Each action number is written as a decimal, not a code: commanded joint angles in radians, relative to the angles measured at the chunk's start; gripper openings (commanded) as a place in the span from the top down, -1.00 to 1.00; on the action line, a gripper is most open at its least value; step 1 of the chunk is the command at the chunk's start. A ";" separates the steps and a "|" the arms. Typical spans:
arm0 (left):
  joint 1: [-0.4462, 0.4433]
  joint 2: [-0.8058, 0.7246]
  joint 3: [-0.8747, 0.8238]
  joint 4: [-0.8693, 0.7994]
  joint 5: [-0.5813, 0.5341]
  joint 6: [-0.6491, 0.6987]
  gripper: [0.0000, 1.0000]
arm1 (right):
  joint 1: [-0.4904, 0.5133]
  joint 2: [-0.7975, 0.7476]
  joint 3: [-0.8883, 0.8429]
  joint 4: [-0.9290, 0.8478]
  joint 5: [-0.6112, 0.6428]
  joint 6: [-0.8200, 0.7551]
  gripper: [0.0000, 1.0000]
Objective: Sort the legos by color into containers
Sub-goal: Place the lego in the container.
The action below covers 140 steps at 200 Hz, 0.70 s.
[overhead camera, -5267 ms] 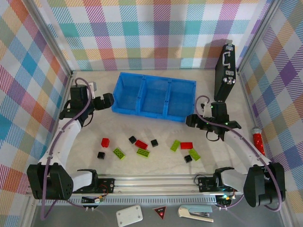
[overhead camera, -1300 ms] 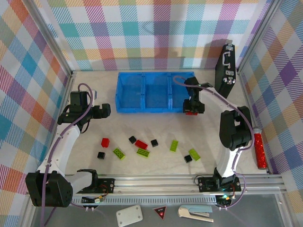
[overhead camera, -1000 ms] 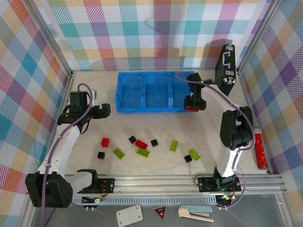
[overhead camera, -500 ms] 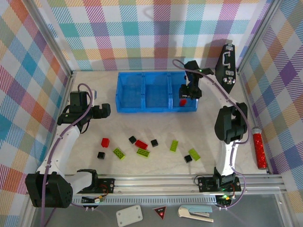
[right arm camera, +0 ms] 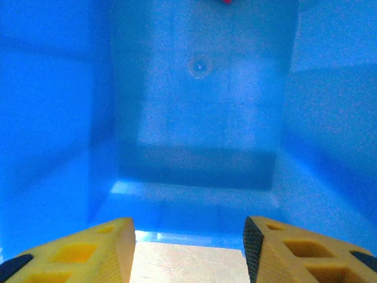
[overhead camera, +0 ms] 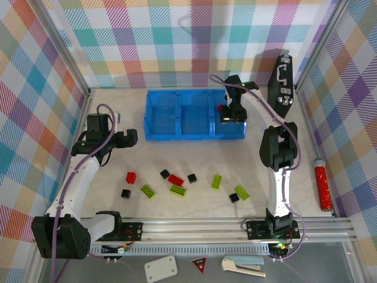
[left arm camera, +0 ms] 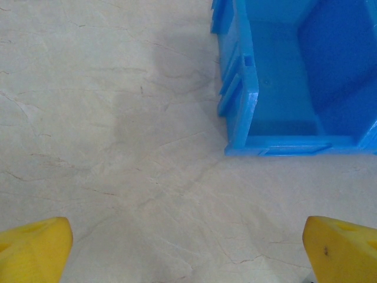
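- While hanging over the right compartment of the tray (overhead camera: 177, 135), clamps nothing: right gripper (overhead camera: 227, 117), jaws apart, a bare gap between its yellow fingers (right arm camera: 76, 250).
- Inside that right compartment, toward its back-left corner: red brick (overhead camera: 222, 108), just beside the right gripper in the top view, not between the fingers.
- Seen from the right wrist, shows as a red sliver at the top edge, ahead of the fingertips and clear of them, with the tray's blue floor in between.
- Cannot tell whether lying flat on the tray floor or leaning on a wall.
- Just left of the tray, near its front-left corner: left gripper (overhead camera: 131, 137), jaws spread wide, nothing between them, above bare table (overhead camera: 265, 159).
- From the left wrist, looks onto that tray corner, ahead and to the right, apart from both fingers.
- In front of the tray, well apart from it and from both grippers, loose on the table: two red bricks (overhead camera: 175, 180), four lime bricks (overhead camera: 178, 189), four black cubes (overhead camera: 192, 177).
- At the right end of that scatter, in front of the tray's right compartment: one lime brick and one black cube just beside each other.
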 commanded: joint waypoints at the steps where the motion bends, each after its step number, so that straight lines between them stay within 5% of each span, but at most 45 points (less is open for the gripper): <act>1: 0.001 -0.016 -0.012 0.010 0.000 0.016 -1.00 | 0.014 -0.012 0.029 -0.043 -0.002 -0.010 -0.06; 65: -0.018 0.038 0.019 -0.030 0.070 -0.063 -0.91 | 0.033 -0.138 -0.113 -0.014 -0.002 0.008 -0.05; 140: -0.163 0.086 0.087 -0.207 0.063 -0.147 -0.84 | 0.056 -0.335 -0.363 0.060 -0.026 0.052 -0.05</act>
